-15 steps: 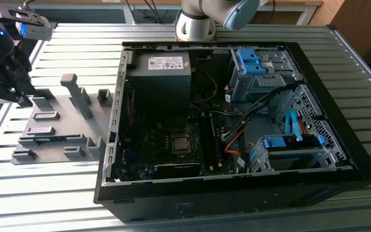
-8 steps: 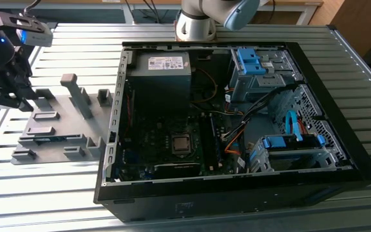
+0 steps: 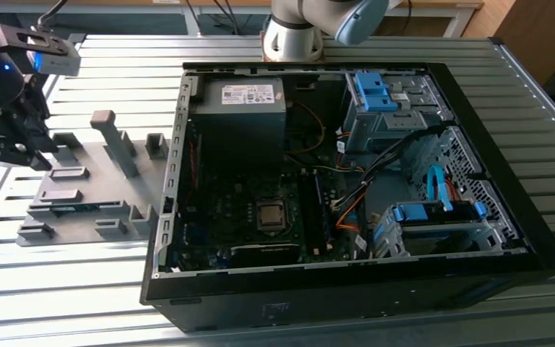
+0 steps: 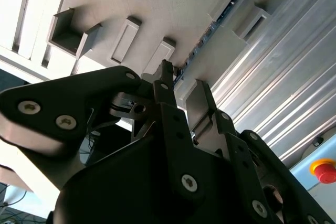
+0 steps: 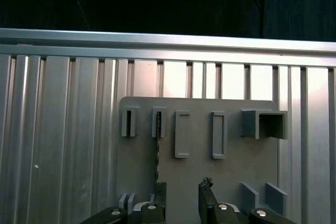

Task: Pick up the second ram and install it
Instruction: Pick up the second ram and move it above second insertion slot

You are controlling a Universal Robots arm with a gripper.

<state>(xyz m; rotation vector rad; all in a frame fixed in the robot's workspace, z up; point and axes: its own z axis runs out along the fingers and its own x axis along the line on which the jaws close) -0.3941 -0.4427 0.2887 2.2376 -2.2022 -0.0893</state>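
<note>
Edgewise, the second ram (image 5: 156, 150) looks thin, dark.

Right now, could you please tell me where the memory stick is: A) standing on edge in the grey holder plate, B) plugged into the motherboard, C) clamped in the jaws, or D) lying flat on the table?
A: in the first wrist view the memory stick stands on edge between the blocks of the grey holder plate.

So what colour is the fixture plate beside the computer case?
Grey; the fixture plate shows best in the exterior view.
</note>
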